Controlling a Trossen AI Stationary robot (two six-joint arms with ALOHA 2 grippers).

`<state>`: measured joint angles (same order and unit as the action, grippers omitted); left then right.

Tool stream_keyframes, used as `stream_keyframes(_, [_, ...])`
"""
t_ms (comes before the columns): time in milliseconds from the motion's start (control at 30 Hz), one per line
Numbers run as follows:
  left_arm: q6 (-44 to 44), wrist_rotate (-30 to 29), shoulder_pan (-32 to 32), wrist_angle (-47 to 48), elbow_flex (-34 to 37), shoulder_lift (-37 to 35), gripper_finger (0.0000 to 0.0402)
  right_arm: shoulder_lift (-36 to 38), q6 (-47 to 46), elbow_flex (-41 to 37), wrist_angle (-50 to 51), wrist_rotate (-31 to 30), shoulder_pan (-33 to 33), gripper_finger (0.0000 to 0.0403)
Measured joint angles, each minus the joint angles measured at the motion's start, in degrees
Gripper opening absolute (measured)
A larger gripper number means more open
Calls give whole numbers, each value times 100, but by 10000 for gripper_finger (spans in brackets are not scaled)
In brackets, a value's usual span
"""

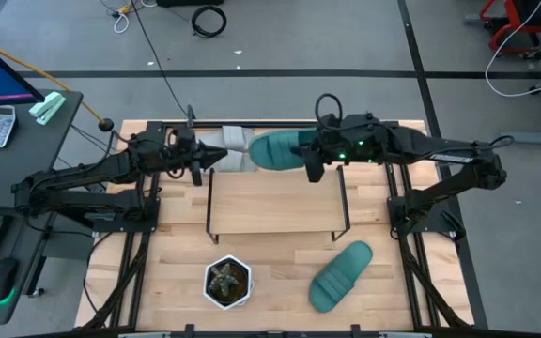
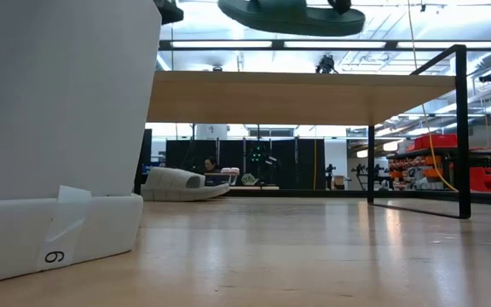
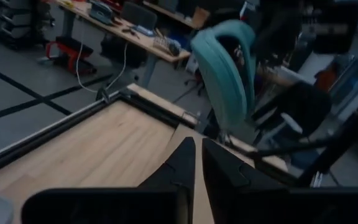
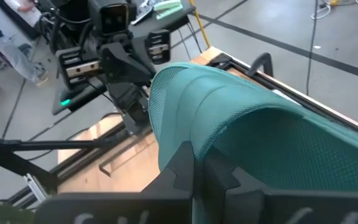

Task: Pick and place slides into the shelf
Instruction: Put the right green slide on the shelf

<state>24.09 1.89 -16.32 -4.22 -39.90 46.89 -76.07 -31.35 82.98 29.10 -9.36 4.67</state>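
A teal slide (image 1: 275, 150) hangs in the air above the shelf's far edge, and my right gripper (image 1: 310, 161) is shut on it. In the low view this slide (image 2: 292, 15) floats over the shelf's (image 2: 297, 95) wooden board. A white slide (image 1: 235, 143) lies sole down on the table by the far edge, behind the shelf (image 1: 275, 202). My left gripper (image 1: 222, 160) hovers level well above it, shut and empty, pointing at the lifted slide (image 3: 225, 68). A second teal slide (image 1: 339, 275) lies on the table at the near right. My right gripper pinches the teal slide between its two fingers at the edge of the wide strap (image 4: 188, 134), at the slide's end nearest the table's right side. The fingers come in from the right, slanting a little downward. The slide is lifted clear and tipped on its side, stretching toward my left gripper.
A white hexagonal pot (image 1: 226, 282) with a small plant stands near the table's front edge, left of centre. The shelf's thin black legs (image 2: 461, 128) rise from the tabletop. Bare wood shows under the shelf and between the pot and the near teal slide.
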Motion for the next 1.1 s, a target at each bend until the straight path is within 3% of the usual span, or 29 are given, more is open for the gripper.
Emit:
stream_keyframes(367, [531, -229, 0, -774, 0, 157, 140, -376, -157, -2, -569, -346, 62, 10])
stream_keyframes(733, [544, -227, 46, -2190, -4, 1285, 255, -366, -342, -2, -950, -419, 283, 10])
stream_keyframes(867, [545, -229, 46, -2719, -2, 1615, 271, -370, -361, -2, -950, -414, 235, 10])
stream_keyframes(1100, [567, -297, 44, -2989, 0, 1890, 263, -372, -485, -2, -1012, -221, 228, 10])
